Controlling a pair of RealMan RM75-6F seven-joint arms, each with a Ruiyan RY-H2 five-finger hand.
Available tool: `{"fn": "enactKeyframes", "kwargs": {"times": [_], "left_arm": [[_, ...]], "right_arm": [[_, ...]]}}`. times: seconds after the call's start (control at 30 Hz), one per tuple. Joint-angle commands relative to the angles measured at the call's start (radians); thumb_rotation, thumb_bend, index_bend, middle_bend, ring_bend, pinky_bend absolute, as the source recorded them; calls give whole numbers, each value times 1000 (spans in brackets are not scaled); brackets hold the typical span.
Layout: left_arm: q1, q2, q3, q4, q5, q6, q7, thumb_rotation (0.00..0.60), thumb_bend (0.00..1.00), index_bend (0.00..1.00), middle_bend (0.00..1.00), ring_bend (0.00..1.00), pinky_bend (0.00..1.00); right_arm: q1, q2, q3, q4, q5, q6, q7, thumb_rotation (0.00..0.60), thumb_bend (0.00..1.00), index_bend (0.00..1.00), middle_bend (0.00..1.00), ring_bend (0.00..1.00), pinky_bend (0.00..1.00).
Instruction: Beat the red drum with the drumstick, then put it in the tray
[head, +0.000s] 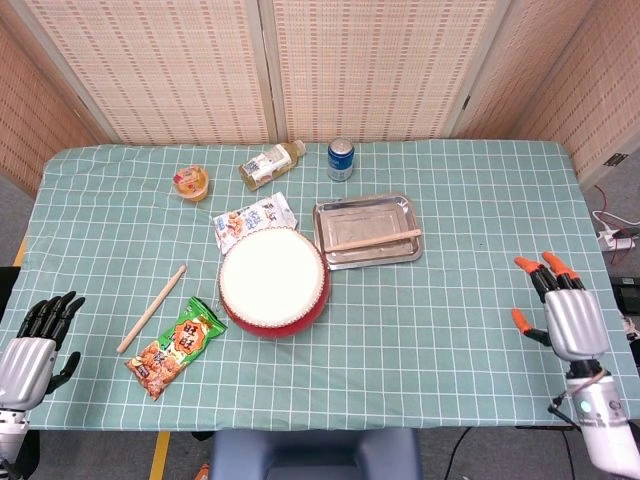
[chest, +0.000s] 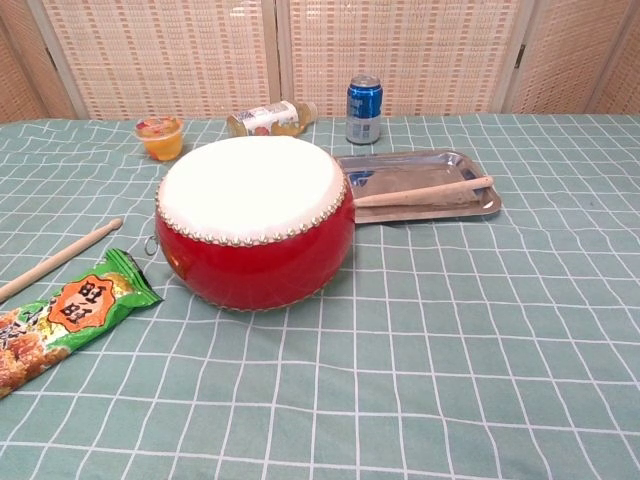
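On the green cloth (head: 420, 310): one drum (head: 273, 281), one tray (head: 399, 211) holding one stick (head: 374, 240), another stick (head: 152, 308) left. Both hands (head: 30, 340) (head: 568, 318) spread, holding nothing.

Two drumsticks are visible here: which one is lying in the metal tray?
The drumstick to the right of the red drum lies across the tray. The other drumstick lies on the tablecloth left of the drum, beside the green snack packet.

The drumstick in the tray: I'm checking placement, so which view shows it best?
Head view: the drumstick lies whole across the tray, seen from above. Chest view shows it low and foreshortened, its left end behind the red drum.
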Motion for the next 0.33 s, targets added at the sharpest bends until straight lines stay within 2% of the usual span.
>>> {"fn": "enactKeyframes", "kwargs": {"times": [0.03,0.13,0.33], "left_arm": [[-1,2,-2,-7,0,3,8,600,367,12,0,0,12],[-1,3,-4,-14,-1,7,14,600,366,12,0,0,11],[-1,1,-7,-16,-3,13,17,600,365,12,0,0,11]], "right_arm": [[-58,6,-34,-20,-47,56,23,600,304,100,143,9,114],[-94,-1,-51,-30,-66,79,34,600,304,62,106,0,64],[-135,2,-59,-45,-89,96,27,600,304,29,93,0,42]]}}
